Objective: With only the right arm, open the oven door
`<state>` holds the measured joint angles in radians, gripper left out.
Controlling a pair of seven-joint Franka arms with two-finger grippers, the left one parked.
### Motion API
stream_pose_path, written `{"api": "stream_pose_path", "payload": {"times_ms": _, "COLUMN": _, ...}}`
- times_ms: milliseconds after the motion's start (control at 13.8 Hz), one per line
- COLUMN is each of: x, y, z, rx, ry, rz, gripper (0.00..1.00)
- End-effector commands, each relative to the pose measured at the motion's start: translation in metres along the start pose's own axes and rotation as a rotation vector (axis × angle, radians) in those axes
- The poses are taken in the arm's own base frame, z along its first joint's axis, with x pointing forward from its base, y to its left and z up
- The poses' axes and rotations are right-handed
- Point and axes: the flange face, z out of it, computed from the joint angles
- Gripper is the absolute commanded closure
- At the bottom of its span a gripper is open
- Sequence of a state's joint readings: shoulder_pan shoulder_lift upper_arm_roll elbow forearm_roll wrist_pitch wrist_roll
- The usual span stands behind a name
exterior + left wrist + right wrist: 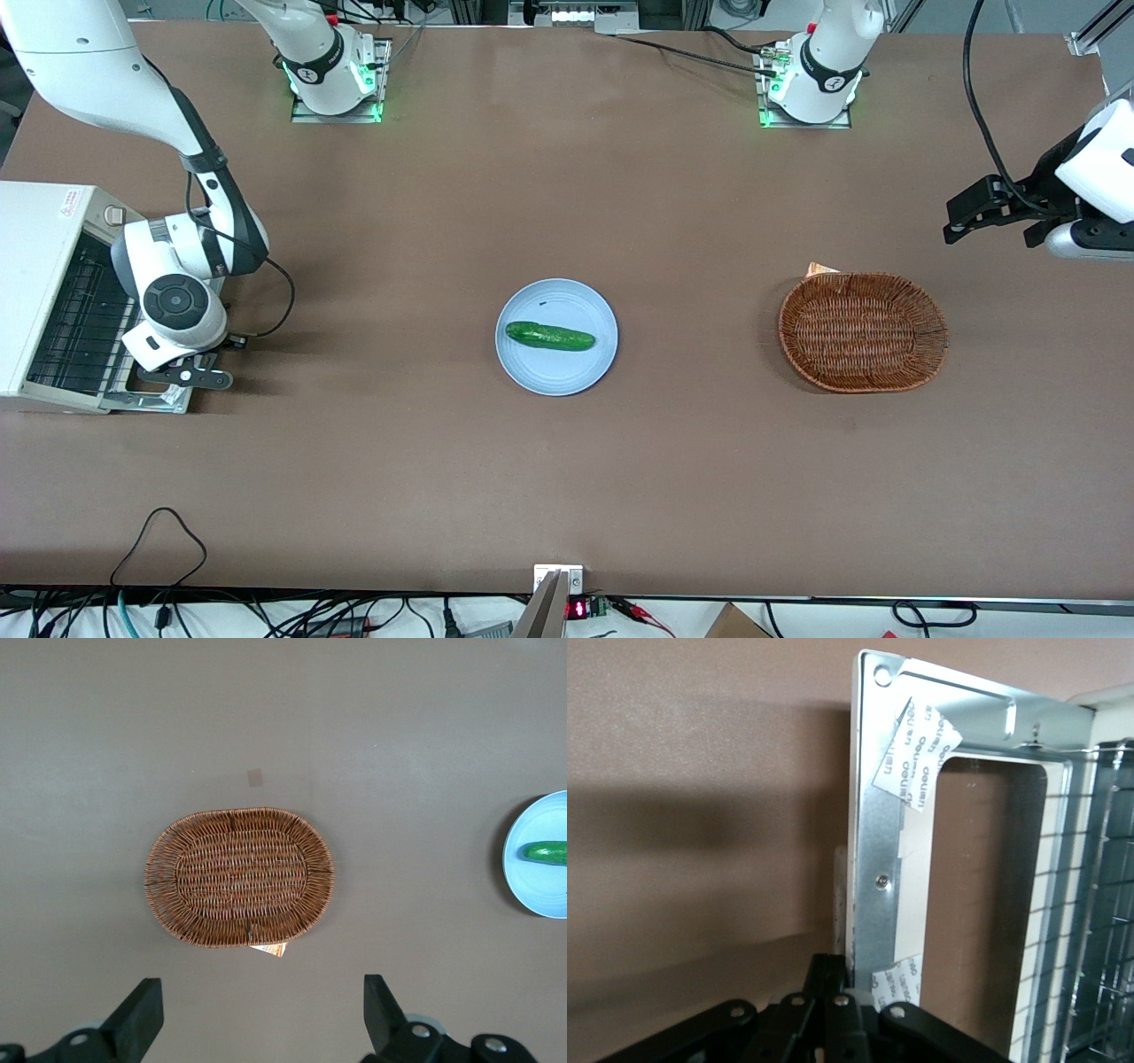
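You have a broad brown matte table (567,478) under everything. At the left edge of the front view sits the small white toaster oven (40,292), a boxy metal case with its wire rack (75,328) exposed. The oven door (151,397) is well lowered but not yet flat in front of the opening, toward the lower left of that view. So I judge the opening itself not yet done; what seems left is for you to bring the door the rest of the way down with the right arm (177,292).

In the right wrist view the door (877,815) shows as a flat silver-grey sheet-metal frame, taped with printed white strips, around a rectangular window you can see the table through.

The gripper (190,377), black and angular, hangs low over the door's free edge; seen from the wrist, the gripper (833,1010) has its jaws drawn narrow against that edge, though whether they actually clamp it you cannot tell.

At mid-frame rests a round pale-blue plate (556,372) carrying a glossy green cucumber (549,336). Toward the right sits an oval woven wicker basket (864,331).
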<state>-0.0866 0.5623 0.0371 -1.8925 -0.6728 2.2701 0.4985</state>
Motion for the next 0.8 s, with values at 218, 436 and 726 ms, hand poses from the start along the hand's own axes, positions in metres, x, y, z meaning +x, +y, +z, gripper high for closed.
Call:
{"api": "stream_pose_path", "payload": {"times_ms": 218, "x": 0.002, "y": 0.039, "z": 0.036, "rx": -0.061, "ry": -0.031, "rz": 0.01, "gripper": 1.0}}
{"api": "stream_pose_path", "payload": {"times_ms": 436, "x": 0.002, "y": 0.036, "z": 0.039, "rx": -0.057, "ry": -0.03, "rz": 0.006, "gripper": 1.0}}
{"api": "stream_pose_path", "payload": {"times_ms": 726, "x": 0.005, "y": 0.025, "z": 0.028, "rx": -0.044, "ry": -0.012, "rz": -0.013, "gripper": 1.0}}
